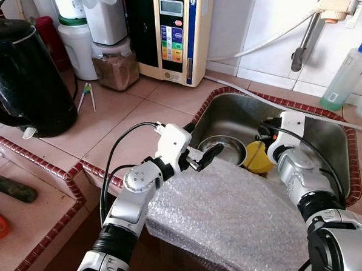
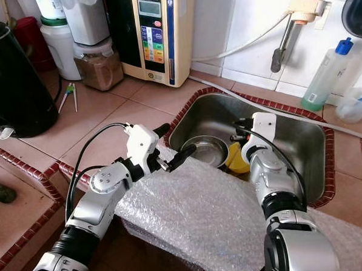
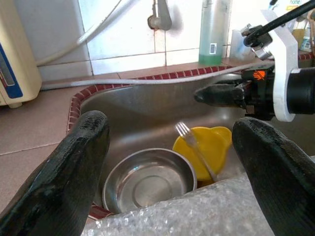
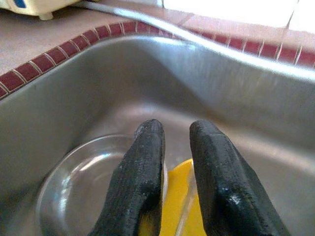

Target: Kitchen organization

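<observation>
Steel sink set into a tiled counter edged with dark red trim. In the sink, a round steel bowl lying empty near the front wall, and just beside it on the right a yellow cup, with a fork slanting up across the cup, tines uppermost. Bubble wrap draped over the front edge of the sink and spreading toward the camera. Left gripper reaching in over the wrap at the sink's front left corner, fingers spread wide with nothing between them, framing the bowl and cup in the left wrist view. Right gripper lowered into the sink right above the yellow cup, fingers drawn close with a thin gap; tips above the fork over the cup, with nothing between them. On the counter behind: black kettle at far left, a white and navy water machine against the wall, a jar of brown powder beside it. Green-tinted bottle with a blue cap at the right by the wall, a white hose running along the tiles to the tap fitting.
</observation>
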Controlling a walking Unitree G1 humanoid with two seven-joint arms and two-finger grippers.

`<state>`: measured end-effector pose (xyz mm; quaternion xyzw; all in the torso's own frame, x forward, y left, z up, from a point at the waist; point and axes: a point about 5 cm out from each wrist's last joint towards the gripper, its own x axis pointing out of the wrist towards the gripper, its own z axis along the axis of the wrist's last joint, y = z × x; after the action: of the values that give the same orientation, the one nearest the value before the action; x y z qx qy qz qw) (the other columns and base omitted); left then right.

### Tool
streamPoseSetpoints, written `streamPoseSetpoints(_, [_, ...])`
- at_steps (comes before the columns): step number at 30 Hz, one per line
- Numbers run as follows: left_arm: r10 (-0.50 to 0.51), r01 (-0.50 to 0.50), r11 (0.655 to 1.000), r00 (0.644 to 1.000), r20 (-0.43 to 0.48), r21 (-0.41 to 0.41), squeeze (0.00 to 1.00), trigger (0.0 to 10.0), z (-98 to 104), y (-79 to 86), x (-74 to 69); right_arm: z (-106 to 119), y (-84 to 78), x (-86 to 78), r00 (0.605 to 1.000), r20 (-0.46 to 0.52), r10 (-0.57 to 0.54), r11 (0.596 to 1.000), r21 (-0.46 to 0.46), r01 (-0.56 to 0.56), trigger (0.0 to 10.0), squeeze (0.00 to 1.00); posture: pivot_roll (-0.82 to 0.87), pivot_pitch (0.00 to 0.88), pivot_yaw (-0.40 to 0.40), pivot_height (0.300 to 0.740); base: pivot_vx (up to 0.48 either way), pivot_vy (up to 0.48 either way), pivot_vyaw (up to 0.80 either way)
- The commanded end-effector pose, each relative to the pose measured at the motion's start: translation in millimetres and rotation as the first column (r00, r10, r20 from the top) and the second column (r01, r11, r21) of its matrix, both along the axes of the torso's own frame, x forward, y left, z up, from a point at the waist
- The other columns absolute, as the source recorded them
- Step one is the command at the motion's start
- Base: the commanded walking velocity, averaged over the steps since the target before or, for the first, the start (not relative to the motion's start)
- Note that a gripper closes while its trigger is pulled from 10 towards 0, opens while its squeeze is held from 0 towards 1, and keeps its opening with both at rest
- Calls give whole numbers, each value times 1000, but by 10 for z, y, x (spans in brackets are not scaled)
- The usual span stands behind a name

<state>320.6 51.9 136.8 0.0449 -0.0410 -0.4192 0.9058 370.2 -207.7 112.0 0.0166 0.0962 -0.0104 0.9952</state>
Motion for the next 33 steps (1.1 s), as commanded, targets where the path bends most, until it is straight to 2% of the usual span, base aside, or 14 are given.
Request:
streamPoseSetpoints(1, [-22,22,999,1000,1,28,1000,10000,2,-33,1,85,13,31,999,36,18,999,-39,-17,10000,1000,-20,0,-32,740,0,0,0])
streamPoseSetpoints(9, [-19,19,999,1000,8,41,1000,10000,-7,-39,1,157,105,78,997,66,35,999,28,-37,10000,1000,-11,0,-38,740,0,0,0])
streamPoseSetpoints(15, [98,-99,995,994,37,18,1000,10000,25,47,66,240,119,67,988,149,42,998,50,-50,10000,1000,-18,0,-32,740,0,0,0])
streamPoseSetpoints(18, [122,-131,989,986,110,70,1000,10000,102,59,83,263,155,55,983,177,46,995,82,-62,10000,1000,-21,0,-30,740,0,0,0])
streamPoseSetpoints(21, [264,-276,961,942,209,30,1000,10000,268,124,138,314,204,39,973,220,63,991,104,-88,10000,1000,-21,0,-28,740,0,0,0])
streamPoseSetpoints(22, [264,-276,961,942,209,30,1000,10000,268,124,138,314,204,39,973,220,63,991,104,-88,10000,1000,-21,0,-28,740,0,0,0])
streamPoseSetpoints(23, [382,-400,916,894,234,33,1000,10000,308,205,207,352,196,39,969,235,82,994,45,-95,10000,1000,-21,0,-31,740,0,0,0])
streamPoseSetpoints(24, [457,-479,877,848,270,20,1000,10000,357,270,241,400,159,56,966,250,65,996,42,-78,10000,1000,-20,0,-31,740,0,0,0])
streamPoseSetpoints(26, [456,-466,885,855,247,-18,1000,10000,390,291,235,455,114,77,965,260,45,996,63,-64,10000,1000,-20,0,-34,740,0,0,0])
streamPoseSetpoints(29, [493,-498,866,835,245,-47,1000,10000,425,347,240,509,84,87,962,271,42,997,52,-59,10000,1000,-20,0,-35,740,0,0,0])
streamPoseSetpoints(30, [553,-546,832,804,217,-96,1000,10000,475,440,260,613,33,96,952,300,61,998,-9,-61,10000,1000,-21,0,-37,740,0,0,0])
streamPoseSetpoints(31, [574,-564,818,792,209,-111,1000,10000,492,472,267,651,12,99,948,310,66,998,-28,-60,10000,1000,-21,0,-37,740,0,0,0])
streamPoseSetpoints(32, [615,-601,788,765,190,-132,863,10000,516,536,284,712,-43,112,946,319,59,998,-19,-55,10000,1000,-23,0,-36,740,0,0,0])
streamPoseSetpoints(33, [638,-621,770,751,172,-146,439,10000,529,574,291,755,-81,122,945,324,54,999,-16,-51,10000,1000,-24,0,-37,740,0,0,0])
